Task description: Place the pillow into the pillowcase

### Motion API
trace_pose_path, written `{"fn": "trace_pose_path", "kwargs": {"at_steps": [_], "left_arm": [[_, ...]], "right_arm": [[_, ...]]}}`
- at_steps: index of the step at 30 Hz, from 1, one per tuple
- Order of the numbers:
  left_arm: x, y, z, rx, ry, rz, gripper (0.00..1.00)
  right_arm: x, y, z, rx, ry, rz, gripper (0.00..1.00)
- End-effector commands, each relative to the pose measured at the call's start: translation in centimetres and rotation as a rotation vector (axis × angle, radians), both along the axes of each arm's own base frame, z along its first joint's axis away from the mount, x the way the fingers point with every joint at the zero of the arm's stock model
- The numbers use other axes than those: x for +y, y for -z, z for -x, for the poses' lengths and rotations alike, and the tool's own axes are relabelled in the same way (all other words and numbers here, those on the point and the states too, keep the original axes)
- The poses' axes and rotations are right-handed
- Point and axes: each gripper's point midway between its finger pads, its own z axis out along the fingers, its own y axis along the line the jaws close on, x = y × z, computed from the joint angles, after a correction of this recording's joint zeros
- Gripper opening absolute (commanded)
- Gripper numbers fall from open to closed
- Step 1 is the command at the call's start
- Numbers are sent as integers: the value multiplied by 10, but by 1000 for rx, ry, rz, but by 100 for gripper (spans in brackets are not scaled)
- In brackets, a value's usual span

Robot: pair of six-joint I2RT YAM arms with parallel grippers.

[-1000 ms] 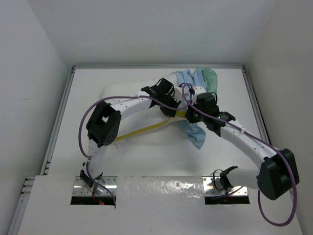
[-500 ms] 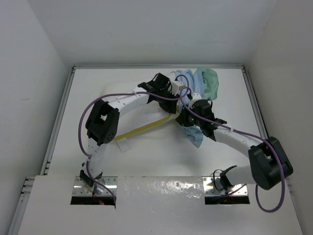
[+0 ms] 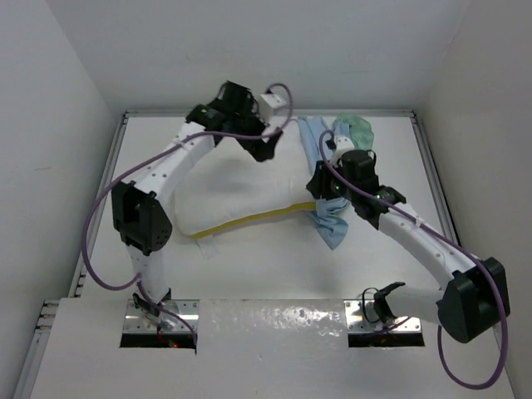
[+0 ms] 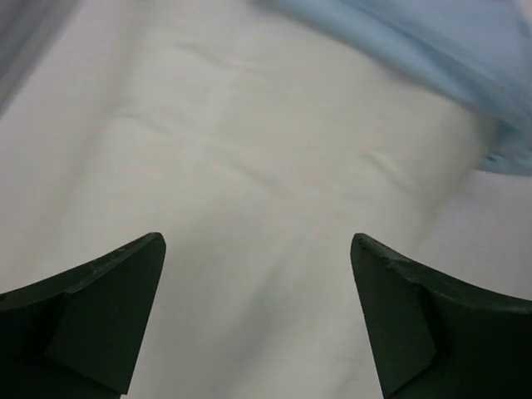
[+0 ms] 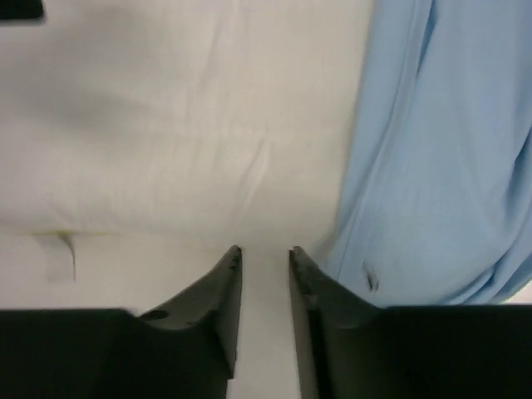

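Left arm [image 3: 166, 166] stretches far forward, left hand [image 4: 256, 245] spread wide; right hand [image 5: 264, 251] only narrowly parted.

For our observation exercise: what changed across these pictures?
The left gripper opened wide and lifted toward the far left; the right gripper parted slightly. The white quilted pillow and the mint-green and light-blue fabric pillowcase stayed roughly in place.

No txt, labels, brands or nos. legible in any view. Only candidate: small white tag [image 5: 58, 256] at edge of the pillow [image 3: 241, 187]. Looks blank, but too small/blurred to tell for sure.
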Motion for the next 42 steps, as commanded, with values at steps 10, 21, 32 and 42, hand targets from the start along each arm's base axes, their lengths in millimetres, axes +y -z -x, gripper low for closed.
{"fn": "trace_pose_path", "kwargs": {"at_steps": [10,21,32,42], "left_arm": [[288,70,-183,-86,-1028,-143,82],[218,213,-81,96,-728,-289,68],[21,173,136,296,82,19,69],[84,35,59,90,-92,127,78]], "right_arm": [[-61,48,-150,23,781,107,0],[86,127,-171,196,308,-86,0],[153,78,-183,97,-98,-161,0],[91,5,-189,-83,-17,-25,57]]}}
